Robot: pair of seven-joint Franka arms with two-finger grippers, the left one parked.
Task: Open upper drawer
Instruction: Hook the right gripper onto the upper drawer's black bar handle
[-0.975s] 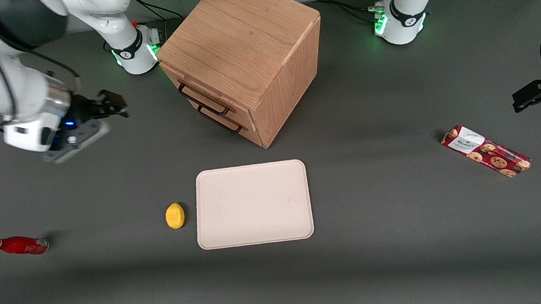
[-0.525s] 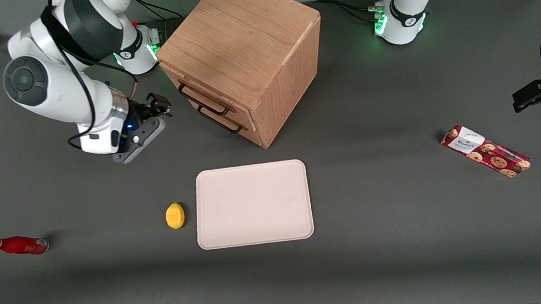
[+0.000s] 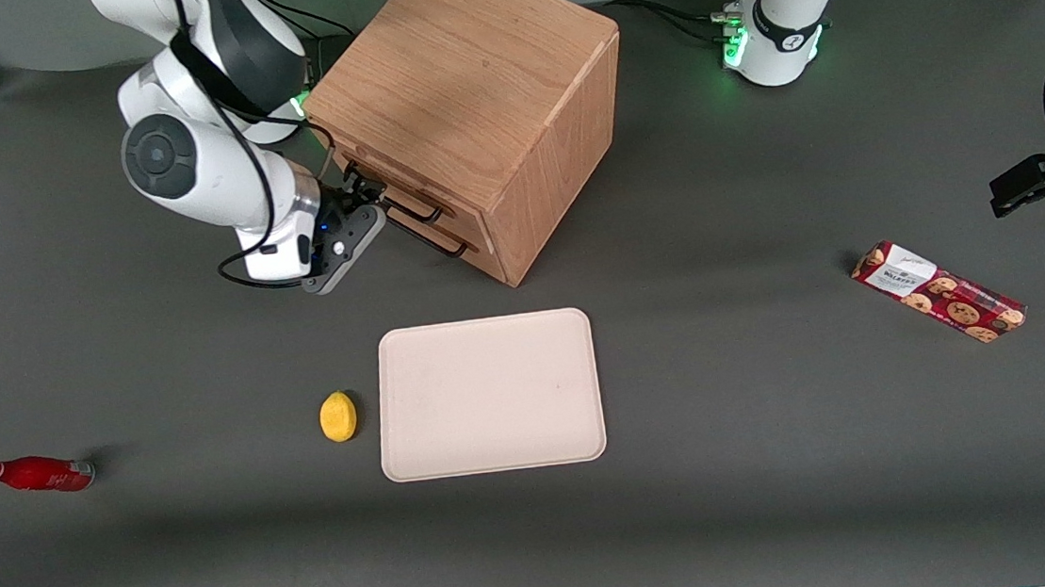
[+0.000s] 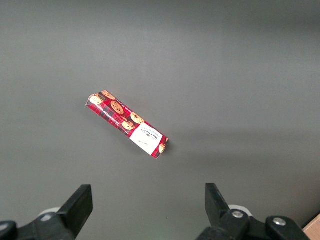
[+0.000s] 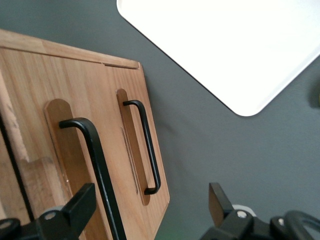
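The wooden cabinet (image 3: 466, 81) stands at the back of the table with both drawers shut. The upper drawer (image 3: 400, 189) (image 5: 75, 90) carries a thin black wire handle (image 5: 95, 165); the lower drawer's matching handle (image 5: 149, 150) sits below it (image 3: 428, 236). My gripper (image 3: 364, 194) (image 5: 150, 200) is right in front of the drawer fronts, at the upper handle's end nearer the working arm's base. It is open, and the upper handle's bar runs through the gap close to one finger (image 5: 75, 207). I cannot tell whether that finger touches the bar.
A white tray (image 3: 489, 393) (image 5: 225, 45) lies nearer the front camera than the cabinet, with a yellow lemon (image 3: 337, 416) beside it. A red bottle (image 3: 32, 474) lies toward the working arm's end. A cookie pack (image 3: 937, 291) (image 4: 127, 123) lies toward the parked arm's end.
My gripper has swept across the table from the working arm's end to the cabinet's drawer front, still open at the upper handle. The drawers have not moved.
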